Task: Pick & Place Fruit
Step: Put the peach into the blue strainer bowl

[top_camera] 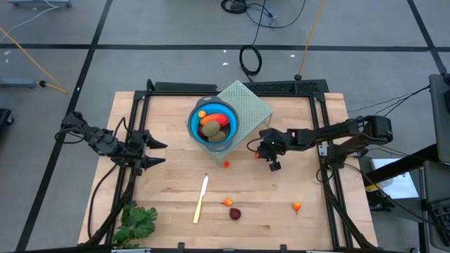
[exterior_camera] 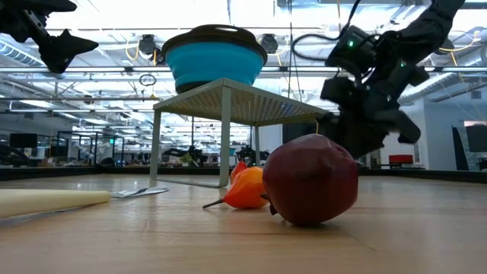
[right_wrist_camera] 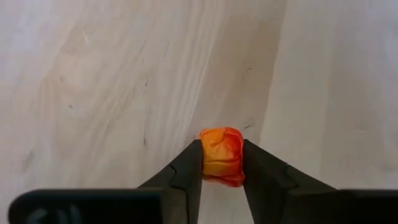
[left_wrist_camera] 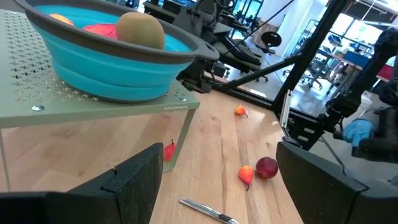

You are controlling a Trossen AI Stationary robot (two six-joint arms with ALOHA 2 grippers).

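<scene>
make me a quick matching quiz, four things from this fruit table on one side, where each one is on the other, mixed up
Things:
1. brown-green oval fruit
2. small orange fruit piece
3. dark red ball
4. blue bowl

Places:
A. on the perforated green stand
B. between the fingers of the right end effector
C. inside the bowl
D. on the wooden table, beside another orange piece

Pairs: 1-C, 2-B, 3-D, 4-A

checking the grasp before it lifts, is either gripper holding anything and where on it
The right gripper is shut on a small orange-red fruit piece, pinched by its two opposite sides between the fingertips. The left gripper is open and holds nothing.
</scene>
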